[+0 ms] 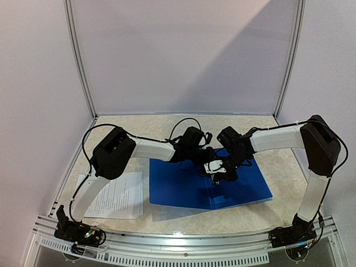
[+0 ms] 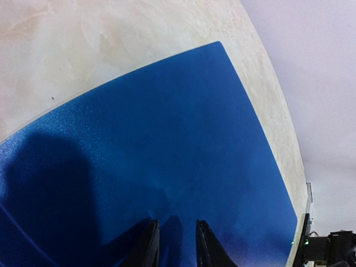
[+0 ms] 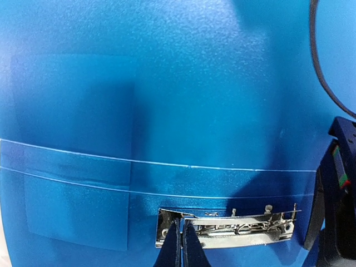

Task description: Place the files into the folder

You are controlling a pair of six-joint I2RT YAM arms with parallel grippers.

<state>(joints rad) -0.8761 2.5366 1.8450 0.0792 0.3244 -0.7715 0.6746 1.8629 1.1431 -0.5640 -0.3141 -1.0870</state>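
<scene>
The blue folder point(image 1: 172, 186) lies open and flat on the middle of the table. It fills the left wrist view point(image 2: 167, 128) and the right wrist view point(image 3: 167, 83). Its metal clip point(image 3: 239, 228) sits beside the spine creases and shows as a bright spot from above point(image 1: 213, 166). My right gripper point(image 3: 182, 225) is shut on the clip's left end; it also shows from above point(image 1: 217, 173). My left gripper point(image 2: 177, 225) is open and empty, just above the folder's right leaf, and it meets the right gripper from above point(image 1: 207, 158). The files point(image 1: 114, 194) lie on the table left of the folder, under the left arm.
Pale walls with metal posts point(image 1: 80, 61) enclose the beige table point(image 1: 267, 139). A metal rail point(image 1: 183, 245) runs along the near edge. A black cable point(image 3: 328, 83) and part of the other arm point(image 3: 336, 194) hang at the right of the right wrist view.
</scene>
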